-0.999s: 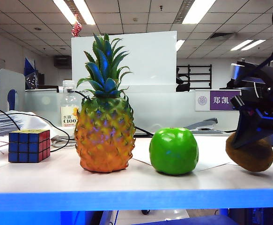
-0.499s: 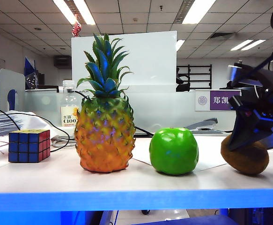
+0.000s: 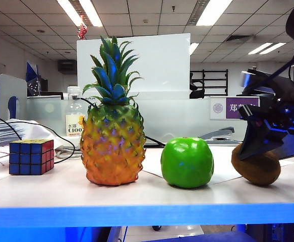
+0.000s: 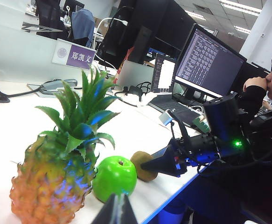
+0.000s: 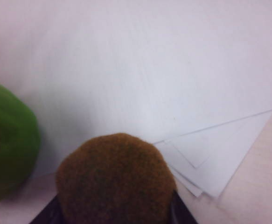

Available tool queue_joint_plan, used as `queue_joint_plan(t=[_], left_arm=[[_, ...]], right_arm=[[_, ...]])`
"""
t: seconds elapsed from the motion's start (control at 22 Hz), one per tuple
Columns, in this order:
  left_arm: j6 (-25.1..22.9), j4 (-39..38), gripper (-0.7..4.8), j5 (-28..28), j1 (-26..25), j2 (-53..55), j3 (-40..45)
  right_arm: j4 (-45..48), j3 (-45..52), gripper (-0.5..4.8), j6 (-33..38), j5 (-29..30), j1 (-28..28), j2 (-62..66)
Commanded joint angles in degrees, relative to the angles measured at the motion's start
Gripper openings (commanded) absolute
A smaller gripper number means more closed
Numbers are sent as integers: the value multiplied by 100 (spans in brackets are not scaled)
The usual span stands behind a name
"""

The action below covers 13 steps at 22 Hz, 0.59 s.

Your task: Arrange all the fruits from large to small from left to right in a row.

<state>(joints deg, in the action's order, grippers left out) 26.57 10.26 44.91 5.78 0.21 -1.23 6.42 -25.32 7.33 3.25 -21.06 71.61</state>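
Taking the pineapple [image 3: 113,133] as the landmark, the order on the white table [image 3: 61,194] runs left to right in the exterior view. To its left stands a Rubik's cube [image 3: 31,157], well apart from it. Behind the pineapple's left side is a clear water bottle [image 3: 74,118] with a label. The left gripper [image 4: 116,212] shows only as a dark tip in its own wrist view, hanging on the near side of the pineapple and touching nothing; its jaws are pressed together.

To the right of the pineapple, with a clear gap, sits the green apple [image 3: 187,162], upright with its stem dimple on top. Farther right again is the brown kiwi [image 3: 256,165], near the apple but not touching it, its underside at or just above the table. The right gripper [image 3: 257,143] comes in from the right edge, angled down and toward the pineapple, its dark jaws pinching the kiwi from above. The right wrist view shows the kiwi [image 5: 117,179] between the dark jaw edges, the apple [image 5: 10,142] beside it, and sheets of white paper [image 5: 210,158] lying on the table below.

There are no containers. Beyond the table is an office with a white board [image 3: 152,63], a purple name sign [image 3: 237,107], ceiling lights, and, in the left wrist view, monitors [image 4: 205,63] and a seated person [image 4: 271,77].
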Motion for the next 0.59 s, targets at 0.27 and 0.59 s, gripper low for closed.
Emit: queue_joint_plan(t=[0.27,0.59], left_arm=[[0,52,23,37,0,-9,-9],[0,52,23,35,0,-9,-9]], right_arm=[[31,4,425,35,-107,-7,-236],[125,4,479,44,-223,-7,-452]])
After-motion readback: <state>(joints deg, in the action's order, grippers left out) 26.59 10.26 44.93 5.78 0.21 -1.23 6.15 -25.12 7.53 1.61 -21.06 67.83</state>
